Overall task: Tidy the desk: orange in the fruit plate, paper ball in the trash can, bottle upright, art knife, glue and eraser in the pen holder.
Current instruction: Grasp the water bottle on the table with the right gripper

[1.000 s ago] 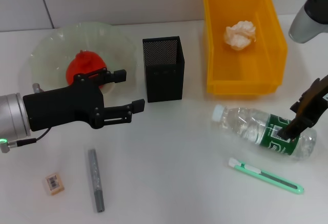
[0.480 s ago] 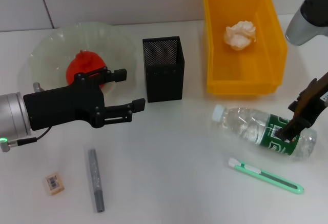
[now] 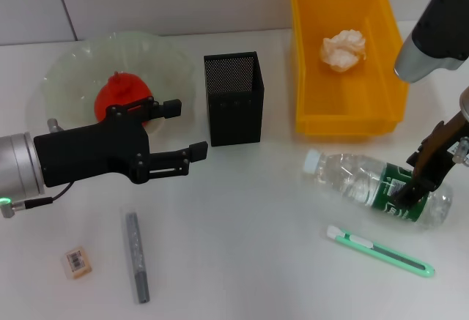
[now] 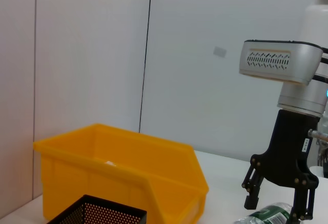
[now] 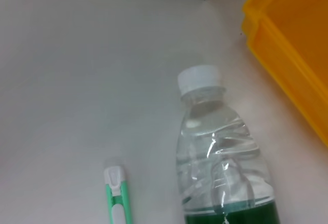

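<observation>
The clear bottle [image 3: 366, 183] with a green label lies on its side at the right, white cap [image 5: 200, 78] toward the pen holder. My right gripper [image 3: 412, 186] hangs over its label, open. The green art knife [image 3: 381, 251] lies just in front of the bottle. The grey glue stick [image 3: 137, 257] and the eraser [image 3: 77, 261] lie at the front left. My left gripper [image 3: 189, 128] hovers open and empty by the black mesh pen holder [image 3: 233, 97]. The orange [image 3: 117, 93] sits in the fruit plate [image 3: 73, 64]. The paper ball [image 3: 343, 47] lies in the yellow trash can [image 3: 352, 118].
A white tiled wall runs along the back of the white desk. The trash can stands close behind the bottle, and its wall [image 5: 292, 44] shows near the cap in the right wrist view. The left forearm lies across the front of the fruit plate.
My right arm has swung slightly left and lowered, bringing its fingers down over the bottle's label. The left arm and all objects have stayed still.
</observation>
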{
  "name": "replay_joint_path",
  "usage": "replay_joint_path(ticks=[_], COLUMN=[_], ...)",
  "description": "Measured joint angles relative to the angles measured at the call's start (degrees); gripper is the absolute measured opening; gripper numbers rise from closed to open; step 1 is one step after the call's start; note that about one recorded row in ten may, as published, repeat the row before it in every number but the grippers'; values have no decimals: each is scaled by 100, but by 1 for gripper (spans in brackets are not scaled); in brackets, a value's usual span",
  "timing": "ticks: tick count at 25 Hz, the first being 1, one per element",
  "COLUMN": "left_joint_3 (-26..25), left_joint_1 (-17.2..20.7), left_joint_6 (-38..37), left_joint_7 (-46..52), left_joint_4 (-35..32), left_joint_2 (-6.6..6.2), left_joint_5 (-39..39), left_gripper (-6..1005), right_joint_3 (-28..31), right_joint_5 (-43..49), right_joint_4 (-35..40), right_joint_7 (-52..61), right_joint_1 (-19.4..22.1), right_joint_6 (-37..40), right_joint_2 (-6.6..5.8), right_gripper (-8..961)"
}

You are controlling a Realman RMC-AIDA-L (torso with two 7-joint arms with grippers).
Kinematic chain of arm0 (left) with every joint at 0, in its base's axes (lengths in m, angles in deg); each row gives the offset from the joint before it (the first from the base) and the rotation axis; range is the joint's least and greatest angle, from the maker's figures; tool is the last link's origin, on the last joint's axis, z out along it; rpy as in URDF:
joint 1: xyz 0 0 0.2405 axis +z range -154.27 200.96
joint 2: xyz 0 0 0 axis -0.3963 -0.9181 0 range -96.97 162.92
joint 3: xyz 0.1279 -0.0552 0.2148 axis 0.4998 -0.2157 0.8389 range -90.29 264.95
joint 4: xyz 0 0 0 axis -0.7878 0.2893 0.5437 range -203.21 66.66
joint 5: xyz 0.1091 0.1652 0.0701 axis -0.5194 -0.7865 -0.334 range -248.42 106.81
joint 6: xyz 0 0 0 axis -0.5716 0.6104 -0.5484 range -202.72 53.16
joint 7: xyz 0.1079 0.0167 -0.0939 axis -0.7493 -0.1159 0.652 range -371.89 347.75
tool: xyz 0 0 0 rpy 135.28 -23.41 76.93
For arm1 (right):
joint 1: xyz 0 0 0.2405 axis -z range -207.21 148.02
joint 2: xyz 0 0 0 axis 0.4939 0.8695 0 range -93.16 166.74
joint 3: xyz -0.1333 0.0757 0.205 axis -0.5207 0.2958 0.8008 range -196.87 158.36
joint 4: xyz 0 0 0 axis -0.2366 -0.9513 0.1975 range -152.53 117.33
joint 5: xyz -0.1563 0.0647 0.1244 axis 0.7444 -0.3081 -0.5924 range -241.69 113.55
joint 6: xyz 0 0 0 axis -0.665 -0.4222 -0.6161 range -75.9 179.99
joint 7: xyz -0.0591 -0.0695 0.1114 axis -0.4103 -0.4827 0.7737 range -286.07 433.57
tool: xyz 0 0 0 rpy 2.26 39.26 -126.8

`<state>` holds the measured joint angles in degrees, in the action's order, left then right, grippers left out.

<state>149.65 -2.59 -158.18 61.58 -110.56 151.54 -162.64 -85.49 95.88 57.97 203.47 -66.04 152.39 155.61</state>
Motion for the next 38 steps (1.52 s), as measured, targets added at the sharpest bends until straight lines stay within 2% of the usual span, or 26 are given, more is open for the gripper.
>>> replay_joint_path(ticks=[38], left_joint_3=[0], left_joint_1=[2], left_joint_6=[9], left_joint_7=[-70], left_joint_4=[90], left_joint_2=[-1], left_joint_5=[23], left_gripper=[823], right_joint_3=[-21], right_joint_5=[2], right_joint_4=[-810], right_joint_7=[0], right_joint_1=[-69], right_joint_6=[-458], right_joint_2=[9], right_gripper=[825])
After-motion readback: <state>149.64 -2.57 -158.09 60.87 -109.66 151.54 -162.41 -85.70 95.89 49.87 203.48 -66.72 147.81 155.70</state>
